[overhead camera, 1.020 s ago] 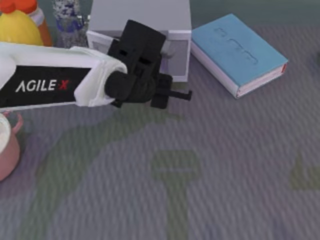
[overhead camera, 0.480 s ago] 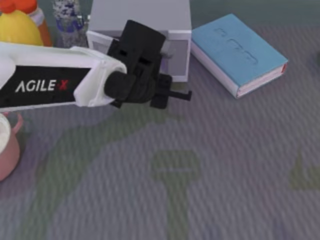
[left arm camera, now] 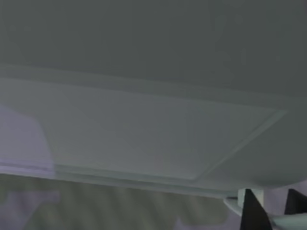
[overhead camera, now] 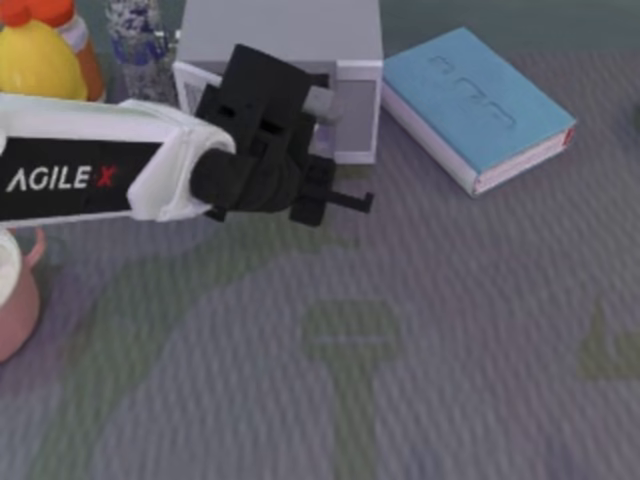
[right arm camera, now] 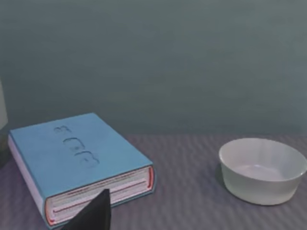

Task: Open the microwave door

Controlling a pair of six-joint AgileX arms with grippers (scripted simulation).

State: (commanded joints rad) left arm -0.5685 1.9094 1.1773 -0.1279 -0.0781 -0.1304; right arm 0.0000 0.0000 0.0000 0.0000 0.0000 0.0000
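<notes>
One white bowl (right arm camera: 263,170) shows only in right wrist view.

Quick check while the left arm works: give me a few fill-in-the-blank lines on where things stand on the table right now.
1. The left gripper is at the front of the ____.
2. The book beside the microwave is ____ in colour.
3. In the right wrist view, a white ____ stands on the table apart from the book.

Missing words: microwave; blue; bowl

One boxy silver-grey microwave (overhead camera: 285,40) and one light-blue hardcover book (overhead camera: 475,100) are on the table. There is one white round bowl (right arm camera: 261,170), one pink cup (overhead camera: 12,295) and one yellow rounded toy (overhead camera: 38,55).
</notes>
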